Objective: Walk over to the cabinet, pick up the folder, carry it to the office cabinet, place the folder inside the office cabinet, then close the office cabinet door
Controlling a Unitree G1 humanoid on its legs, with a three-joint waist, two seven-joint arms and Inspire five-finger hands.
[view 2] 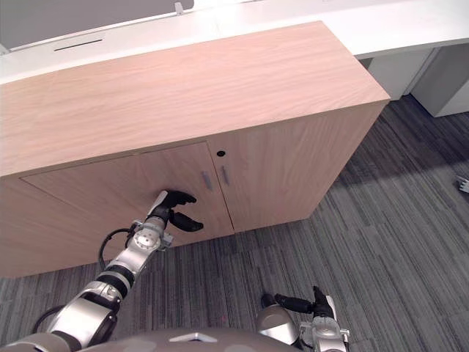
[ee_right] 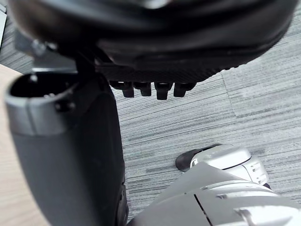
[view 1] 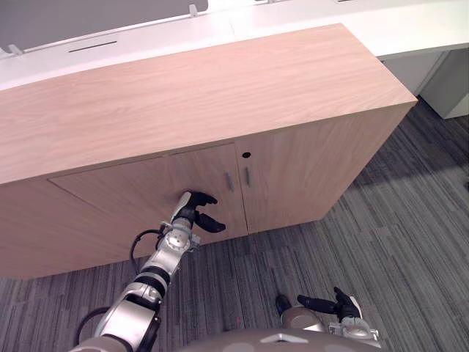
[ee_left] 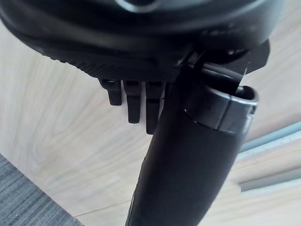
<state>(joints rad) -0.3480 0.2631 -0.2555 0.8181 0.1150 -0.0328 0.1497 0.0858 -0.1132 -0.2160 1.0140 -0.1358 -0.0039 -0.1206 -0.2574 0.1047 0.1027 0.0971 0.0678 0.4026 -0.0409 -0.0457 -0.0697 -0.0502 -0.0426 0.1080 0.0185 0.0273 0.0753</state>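
Finding: the office cabinet [view 1: 183,88] stands shut, both doors flush with its front. Neither hand carries the folder; we judge it lies behind the doors but cannot confirm this.

Left hand [view 1: 192,207]: laid against the lower part of the left door [view 1: 132,191], its fingers [ee_left: 134,101] straight and touching the wood, thumb spread clear, gripping nothing.

Right hand [view 1: 338,302]: hanging low over the carpet [view 1: 410,220], well apart from the cabinet, its fingers [ee_right: 162,89] relaxed and empty.

Key relation: the left door handle [view 1: 229,180] lies at about 1 o'clock from the left fingers, near but not touching. Its long axis runs upright, beside the seam between the doors. The right door handle [view 1: 247,176] is just past that seam, with a round keyhole [view 1: 245,155] above it. The left hand is by far the nearer.

Materials: pale wood-grain laminate, smooth and flat-faced. The handles are slim grey metal bars. The carpet is ribbed and dark grey. A white counter [view 1: 146,37] runs behind at 12 o'clock.

Judgement: the closing step looks all but complete.
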